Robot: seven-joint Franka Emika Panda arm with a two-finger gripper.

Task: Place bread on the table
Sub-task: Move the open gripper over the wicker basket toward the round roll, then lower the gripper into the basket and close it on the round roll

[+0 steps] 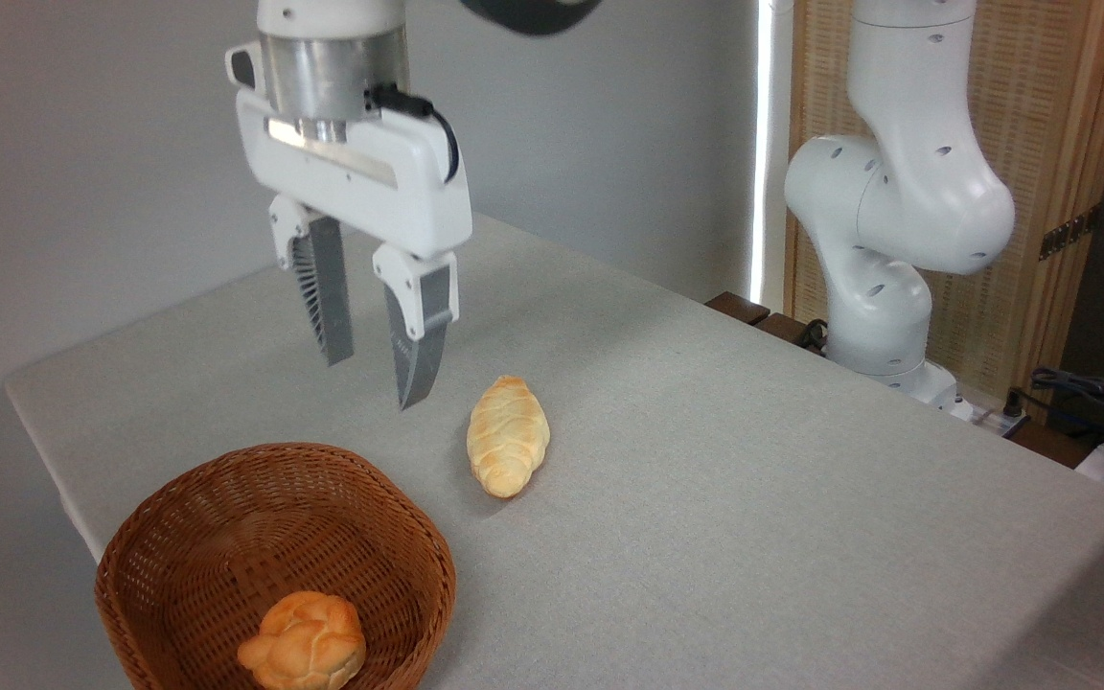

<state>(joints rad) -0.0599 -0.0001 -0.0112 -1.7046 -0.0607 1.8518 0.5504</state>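
Above the surface our jaws hung parted and empty, while the bread lay inside the wicker basket.

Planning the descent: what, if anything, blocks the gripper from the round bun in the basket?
Nothing visible. The open gripper hangs above the basket's far rim; the bun lies uncovered by the near wall, open from above.
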